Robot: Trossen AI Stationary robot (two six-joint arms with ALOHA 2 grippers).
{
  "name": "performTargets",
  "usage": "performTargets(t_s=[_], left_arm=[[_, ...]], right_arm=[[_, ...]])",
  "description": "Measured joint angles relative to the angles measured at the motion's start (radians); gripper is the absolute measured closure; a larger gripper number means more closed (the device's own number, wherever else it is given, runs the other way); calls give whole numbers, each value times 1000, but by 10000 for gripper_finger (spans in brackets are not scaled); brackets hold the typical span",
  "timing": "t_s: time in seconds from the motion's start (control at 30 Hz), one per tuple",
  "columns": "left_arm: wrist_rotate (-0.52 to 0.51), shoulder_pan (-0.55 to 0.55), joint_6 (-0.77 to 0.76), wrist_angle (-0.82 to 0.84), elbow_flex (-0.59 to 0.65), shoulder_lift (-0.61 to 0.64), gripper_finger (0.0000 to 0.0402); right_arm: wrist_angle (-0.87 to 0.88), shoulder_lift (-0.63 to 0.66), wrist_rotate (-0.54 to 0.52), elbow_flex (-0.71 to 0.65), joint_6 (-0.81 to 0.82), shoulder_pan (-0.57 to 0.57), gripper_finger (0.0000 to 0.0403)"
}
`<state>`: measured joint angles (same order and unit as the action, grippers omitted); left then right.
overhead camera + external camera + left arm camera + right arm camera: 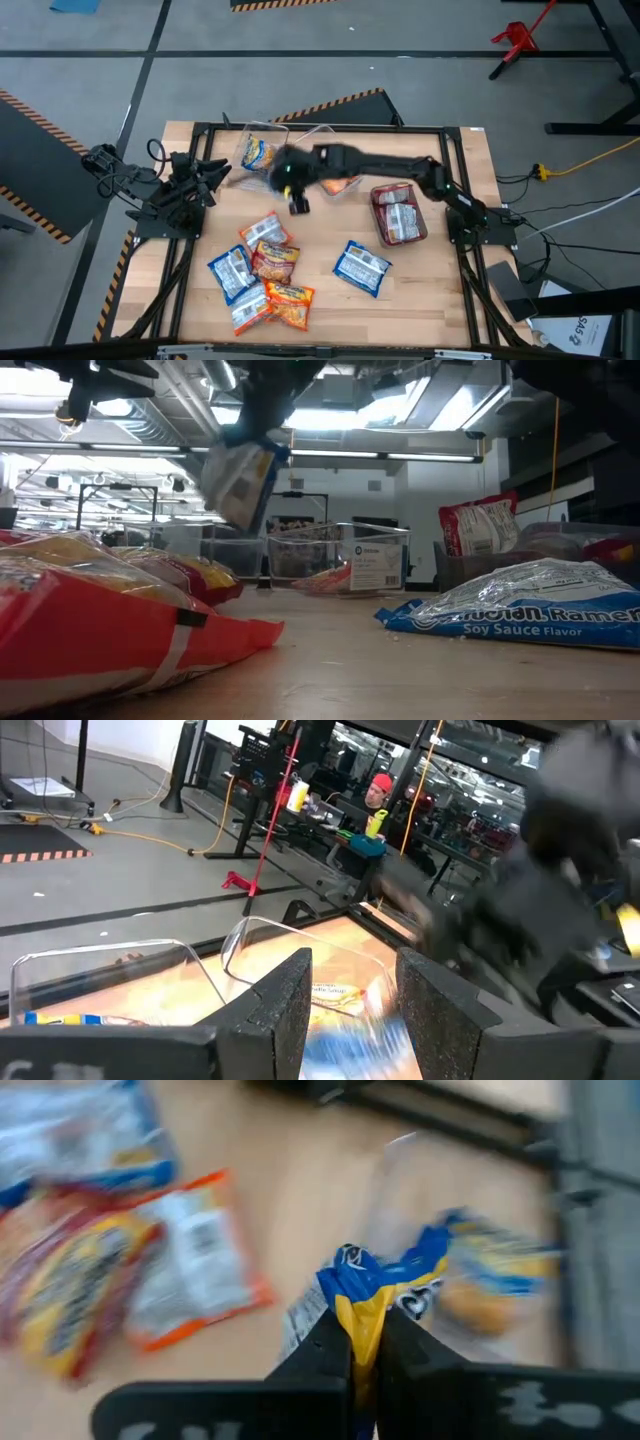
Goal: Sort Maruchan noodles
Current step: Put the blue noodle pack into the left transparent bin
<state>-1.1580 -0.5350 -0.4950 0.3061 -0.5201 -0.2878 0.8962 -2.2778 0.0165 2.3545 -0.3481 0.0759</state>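
Note:
My right gripper (365, 1355) is shut on a blue-and-white noodle packet (240, 480), which hangs high over the table's middle, near a clear bin (262, 135) at the far left. That bin holds another blue packet (258, 153). In the high view the right gripper (288, 182) hides the held packet. Several blue, orange and red packets (265, 270) lie flat on the near part of the table, and one blue packet (362, 268) lies apart to their right. My left gripper (350, 1020) waits open at the table's left edge. My right gripper pinches a crumpled blue-and-yellow end of the packet (368, 1295) between its two fingers. The fingers slant down, coming from the table's right side. The packet hangs tilted below them (240, 485), lifted clear of the table.
A second clear bin (340, 186) in the middle holds an orange packet. A grey bin (400, 212) at the right holds red-brown packets. A black frame (330, 127) runs round the table. Bare wood shows between the bins and the loose packets.

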Motion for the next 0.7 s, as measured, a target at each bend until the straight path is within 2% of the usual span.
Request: performTargets(t_s=[0.27,0.33,0.43,0.57,0.7], left_arm=[[-7,0,-23,-1,0,0,260],[-7,0,-33,0,0,0,260],[-17,0,-51,-1,0,0,260],[-49,0,-53,0,0,0,260],[-77,0,-54,-1,0,0,260]], right_arm=[[-317,-1,-40,0,-49,95,402],[-433,-23,-60,4,-41,116,402],[-519,-71,-47,1,3,146,403],[-522,-133,-41,-1,8,159,403],[-481,-182,-115,-1,-22,154,403]])
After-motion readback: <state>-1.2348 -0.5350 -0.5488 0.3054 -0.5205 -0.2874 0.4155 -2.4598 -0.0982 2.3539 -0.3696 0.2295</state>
